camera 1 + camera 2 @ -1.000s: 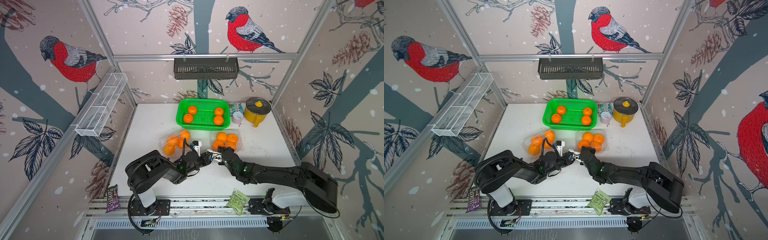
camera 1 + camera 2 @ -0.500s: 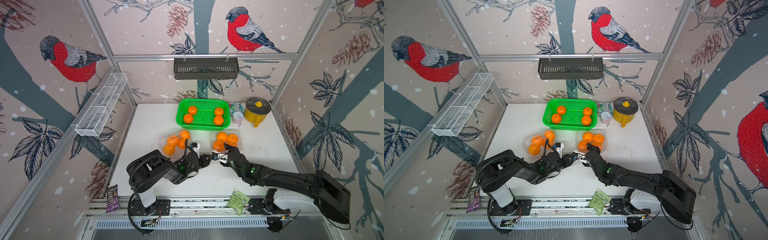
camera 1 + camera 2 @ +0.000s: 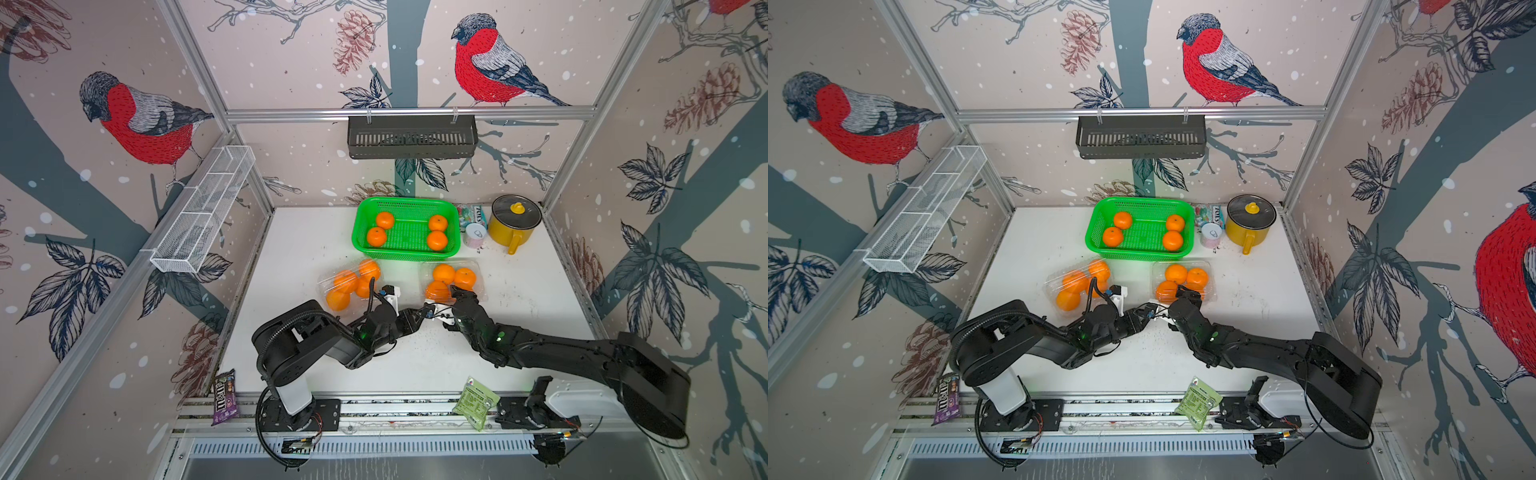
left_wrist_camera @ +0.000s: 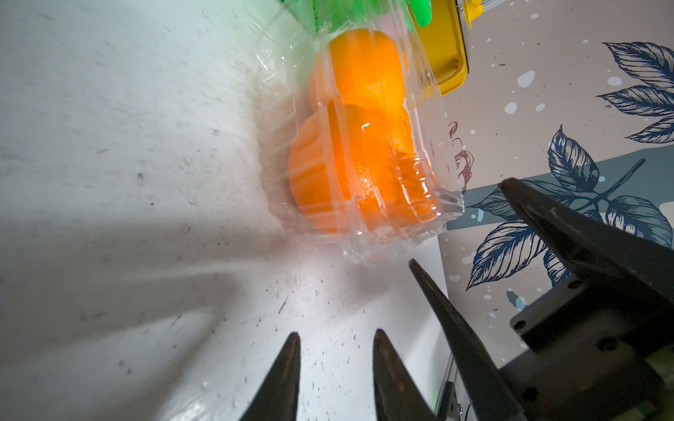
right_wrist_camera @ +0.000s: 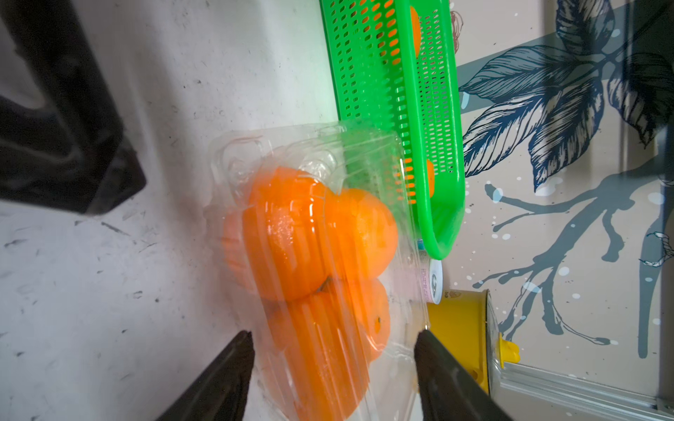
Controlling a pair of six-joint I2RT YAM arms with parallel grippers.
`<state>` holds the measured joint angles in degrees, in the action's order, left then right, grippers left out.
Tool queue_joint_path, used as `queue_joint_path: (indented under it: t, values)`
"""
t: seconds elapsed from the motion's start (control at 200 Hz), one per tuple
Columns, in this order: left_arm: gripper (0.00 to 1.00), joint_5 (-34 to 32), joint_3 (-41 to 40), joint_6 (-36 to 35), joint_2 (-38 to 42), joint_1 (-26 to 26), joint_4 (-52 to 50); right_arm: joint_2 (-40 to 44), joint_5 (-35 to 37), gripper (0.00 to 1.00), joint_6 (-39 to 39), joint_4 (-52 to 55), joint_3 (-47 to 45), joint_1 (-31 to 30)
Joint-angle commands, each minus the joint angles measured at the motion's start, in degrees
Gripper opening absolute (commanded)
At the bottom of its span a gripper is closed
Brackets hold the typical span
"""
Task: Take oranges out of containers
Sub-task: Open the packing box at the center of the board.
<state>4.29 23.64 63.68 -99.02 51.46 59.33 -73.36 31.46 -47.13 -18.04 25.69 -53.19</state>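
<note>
Oranges (image 5: 288, 233) inside the clear container (image 5: 237, 153) on the white table (image 3: 299, 249), just beside the green basket (image 5: 368, 73), my right gripper (image 5: 332, 332) with jaws wide apart straddling its near end, my left gripper (image 4: 335, 331) close by, slightly parted, empty

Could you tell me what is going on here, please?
Two robot arms are starting on fruit boxes. The right gripper is open, its jaws either side of the near end of one clear container, which holds oranges under a closed-looking lid. The left gripper sits beside it, slightly open and empty. The other container also holds oranges; four more lie in the green basket.
</note>
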Motion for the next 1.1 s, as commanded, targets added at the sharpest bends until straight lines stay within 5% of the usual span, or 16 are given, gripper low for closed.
queue_joint_path:
  t: [0.0, 0.83, 1.096]
  values:
    - [0.36, 0.0, 0.0, 0.3, 0.3, -0.1, 0.7, -0.8, 1.5, 0.72, -1.3, -1.4, 0.5, 0.3]
    - [0.37, 0.2, 0.1, -0.1, 0.6, 0.0, -0.2, -5.3, 0.1, 0.71, -4.5, -3.1, 3.8, 2.9]
    - [0.46, -0.2, -1.0, 0.3, 0.4, 0.5, 3.5, -7.1, -2.6, 0.62, -4.6, -1.8, 6.7, 5.0]
